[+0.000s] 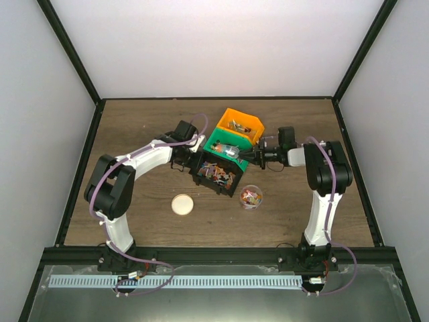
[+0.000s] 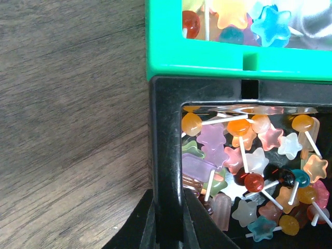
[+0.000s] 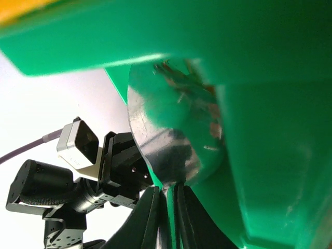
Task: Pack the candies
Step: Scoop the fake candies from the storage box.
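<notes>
Candies [image 2: 253, 181] in black bin [image 2: 165, 155], maybe jar [image 1: 251, 196] too

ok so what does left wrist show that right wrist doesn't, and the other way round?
Only left wrist: the black bin full of candies, the wooden table, and the left gripper shut on that bin's wall.
Only right wrist: the right gripper shut on a metal scoop at the green bin, with the left arm's wrist behind it.
Both: the green bin.
</notes>
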Robot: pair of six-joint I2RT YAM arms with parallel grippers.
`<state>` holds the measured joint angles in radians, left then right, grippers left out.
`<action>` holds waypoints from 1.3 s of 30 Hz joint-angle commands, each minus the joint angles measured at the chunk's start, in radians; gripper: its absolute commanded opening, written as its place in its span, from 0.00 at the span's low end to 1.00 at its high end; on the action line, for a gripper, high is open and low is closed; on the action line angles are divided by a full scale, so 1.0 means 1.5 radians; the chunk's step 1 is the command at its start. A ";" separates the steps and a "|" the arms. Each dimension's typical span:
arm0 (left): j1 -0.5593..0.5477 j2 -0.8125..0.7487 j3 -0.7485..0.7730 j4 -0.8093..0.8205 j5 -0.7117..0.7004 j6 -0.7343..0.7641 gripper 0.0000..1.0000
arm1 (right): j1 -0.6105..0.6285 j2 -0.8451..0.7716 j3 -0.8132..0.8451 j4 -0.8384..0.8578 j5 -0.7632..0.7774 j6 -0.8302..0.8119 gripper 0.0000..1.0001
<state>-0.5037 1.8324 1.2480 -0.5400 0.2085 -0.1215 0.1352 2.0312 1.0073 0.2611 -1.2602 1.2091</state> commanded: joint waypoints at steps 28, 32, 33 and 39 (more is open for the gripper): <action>-0.006 0.026 -0.005 0.033 0.012 0.001 0.04 | -0.062 -0.088 -0.027 -0.108 -0.174 0.006 0.01; -0.007 0.026 -0.006 0.032 0.013 0.001 0.04 | -0.083 -0.104 -0.027 -0.131 -0.176 -0.008 0.01; -0.007 0.026 -0.006 0.032 0.013 0.001 0.04 | -0.087 -0.108 -0.028 -0.139 -0.177 -0.015 0.01; -0.007 0.027 -0.003 0.033 0.012 -0.001 0.04 | -0.106 -0.136 -0.035 -0.202 -0.178 -0.065 0.01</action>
<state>-0.5114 1.8393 1.2480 -0.5102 0.2310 -0.1059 0.0025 1.8828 0.9657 0.0345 -1.4769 1.1786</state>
